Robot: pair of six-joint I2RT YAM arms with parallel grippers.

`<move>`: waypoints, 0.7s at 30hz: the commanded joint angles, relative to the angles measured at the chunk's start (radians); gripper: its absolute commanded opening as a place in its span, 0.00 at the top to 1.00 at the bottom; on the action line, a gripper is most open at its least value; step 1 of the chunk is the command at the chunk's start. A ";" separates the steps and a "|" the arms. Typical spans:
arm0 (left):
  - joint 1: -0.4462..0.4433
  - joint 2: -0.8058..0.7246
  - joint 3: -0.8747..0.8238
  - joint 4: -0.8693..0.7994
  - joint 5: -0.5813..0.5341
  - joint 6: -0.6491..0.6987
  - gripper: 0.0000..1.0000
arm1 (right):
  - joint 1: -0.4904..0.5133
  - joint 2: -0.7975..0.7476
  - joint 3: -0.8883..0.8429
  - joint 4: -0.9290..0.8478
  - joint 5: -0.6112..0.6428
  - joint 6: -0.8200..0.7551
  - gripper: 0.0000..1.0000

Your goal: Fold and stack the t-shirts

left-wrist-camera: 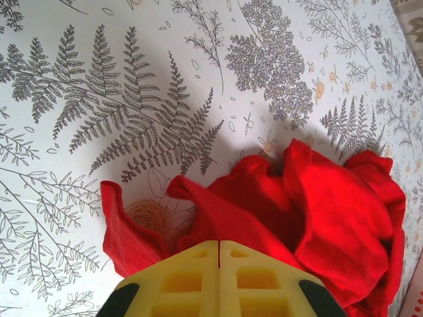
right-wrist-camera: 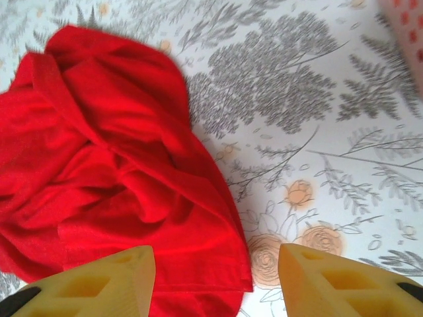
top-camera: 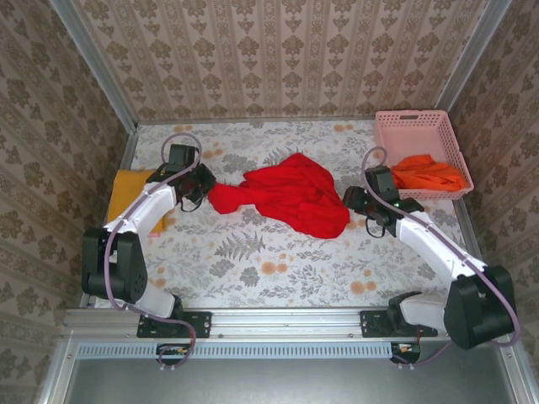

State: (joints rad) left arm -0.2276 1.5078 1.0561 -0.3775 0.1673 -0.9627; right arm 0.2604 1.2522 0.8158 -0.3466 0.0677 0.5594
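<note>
A bright red t-shirt (top-camera: pixel 290 195) lies crumpled in the middle of the table. Its left end is drawn out in a point to my left gripper (top-camera: pixel 202 190). In the left wrist view the yellow fingers (left-wrist-camera: pixel 198 277) are pressed together, and my left gripper (left-wrist-camera: pixel 219 243) is shut on a fold of the red t-shirt (left-wrist-camera: pixel 330 211). My right gripper (top-camera: pixel 354 200) stands open at the shirt's right edge. In the right wrist view its spread jaws (right-wrist-camera: pixel 215 251) straddle the hem of the red t-shirt (right-wrist-camera: pixel 112 152). A mustard-yellow t-shirt (top-camera: pixel 128 192) lies folded at far left. An orange t-shirt (top-camera: pixel 429 174) sits in the basket.
The pink lattice basket (top-camera: pixel 413 124) stands at the back right corner, close behind the right arm. Metal frame rails and patterned walls bound the flowered table (top-camera: pixel 269 261) on three sides. The left arm's forearm reaches over the yellow t-shirt.
</note>
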 commanded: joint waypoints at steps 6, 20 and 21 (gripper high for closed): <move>0.016 -0.017 0.005 -0.039 -0.011 0.018 1.00 | 0.174 0.347 0.249 0.006 -0.060 -0.120 0.47; 0.043 -0.051 0.030 -0.066 -0.032 0.047 1.00 | 0.246 0.497 0.385 -0.014 0.043 -0.162 1.00; 0.048 -0.058 0.040 -0.071 -0.038 0.056 1.00 | 0.241 0.454 0.383 -0.013 0.060 -0.174 1.00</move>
State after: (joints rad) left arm -0.1951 1.4971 1.0561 -0.4213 0.1589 -0.9466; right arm 0.5117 1.8305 1.1656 -0.3397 0.0505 0.4225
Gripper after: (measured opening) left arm 0.048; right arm 0.053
